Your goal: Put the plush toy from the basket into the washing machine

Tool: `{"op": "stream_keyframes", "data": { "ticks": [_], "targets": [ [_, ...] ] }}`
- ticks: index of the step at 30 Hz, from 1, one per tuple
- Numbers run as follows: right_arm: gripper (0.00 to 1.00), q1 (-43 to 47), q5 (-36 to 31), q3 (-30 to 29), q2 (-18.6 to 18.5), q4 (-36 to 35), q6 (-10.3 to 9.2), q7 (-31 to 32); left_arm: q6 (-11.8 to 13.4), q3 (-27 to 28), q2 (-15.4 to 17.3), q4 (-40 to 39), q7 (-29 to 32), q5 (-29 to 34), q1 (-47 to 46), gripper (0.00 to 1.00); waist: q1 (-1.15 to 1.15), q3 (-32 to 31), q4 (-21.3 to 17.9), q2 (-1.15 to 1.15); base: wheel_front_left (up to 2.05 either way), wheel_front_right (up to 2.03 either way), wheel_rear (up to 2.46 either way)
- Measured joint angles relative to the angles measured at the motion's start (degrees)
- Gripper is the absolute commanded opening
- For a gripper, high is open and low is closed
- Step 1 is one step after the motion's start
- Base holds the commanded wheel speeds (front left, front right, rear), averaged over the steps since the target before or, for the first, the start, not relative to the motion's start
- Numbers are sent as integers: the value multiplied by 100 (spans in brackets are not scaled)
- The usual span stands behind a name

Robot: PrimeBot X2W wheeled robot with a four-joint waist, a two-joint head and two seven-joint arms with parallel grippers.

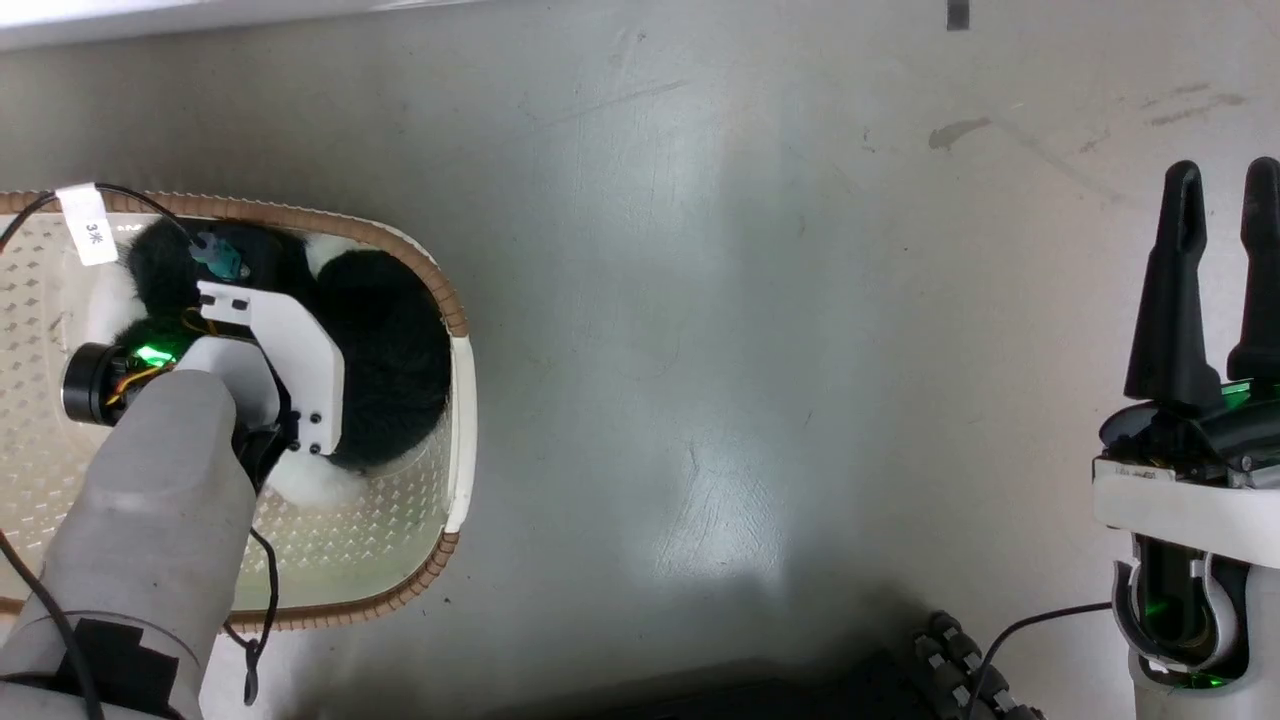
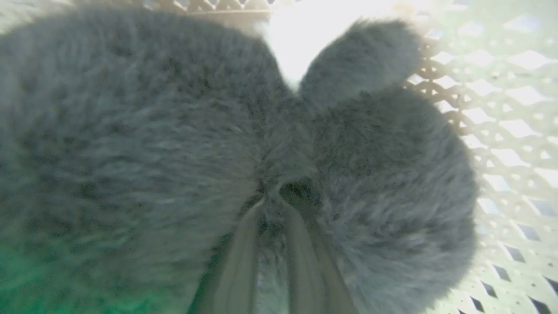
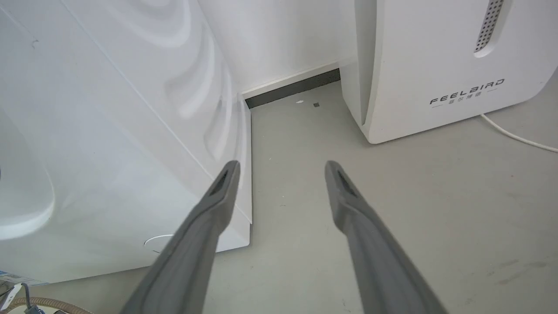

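Observation:
The black and white plush toy (image 1: pixel 390 350) lies inside the cream basket (image 1: pixel 440 290) on the floor at the left of the head view. My left arm (image 1: pixel 160 500) reaches down into the basket, its white wrist plate over the plush. In the left wrist view my left gripper (image 2: pixel 279 196) is shut on a tuft of the toy's dark fur (image 2: pixel 130 131), with the perforated basket wall (image 2: pixel 514 131) behind. My right gripper (image 1: pixel 1220 175) stands open over bare floor at the right. Between its spread fingers (image 3: pixel 282 165) the washing machine's white body (image 3: pixel 109 131) shows at the left; its opening is out of view.
A white FEELBIRD appliance (image 3: pixel 436 65) stands right of the washer, with a narrow floor gap between them and a white cable (image 3: pixel 514 135) beside it. Grey floor (image 1: pixel 750 300) stretches between basket and right arm. A tagged black cable (image 1: pixel 88 225) crosses the basket rim.

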Motion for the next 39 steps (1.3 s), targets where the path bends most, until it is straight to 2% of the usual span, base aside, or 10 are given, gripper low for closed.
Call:
{"op": "stream_keyframes", "data": {
  "ticks": [9, 28, 39],
  "targets": [
    [100, 5, -54, -18, 0, 220, 0, -1, -12, -74, -233, 140, -556, -122, 397, 0, 0, -574, 100, 0, 0, 0, 0],
    [100, 786, -305, -108, 0, 833, 0, -2, -98, -436, -690, 190, -2092, -64, 1499, 0, -1, -2692, 657, 0, 0, 0, 0],
    [100, 1273, -333, -123, 0, 991, 0, -1, 164, -386, -705, -437, -2340, -79, 1941, 0, -1, -3766, 974, 0, 0, 0, 0]
  ]
}}
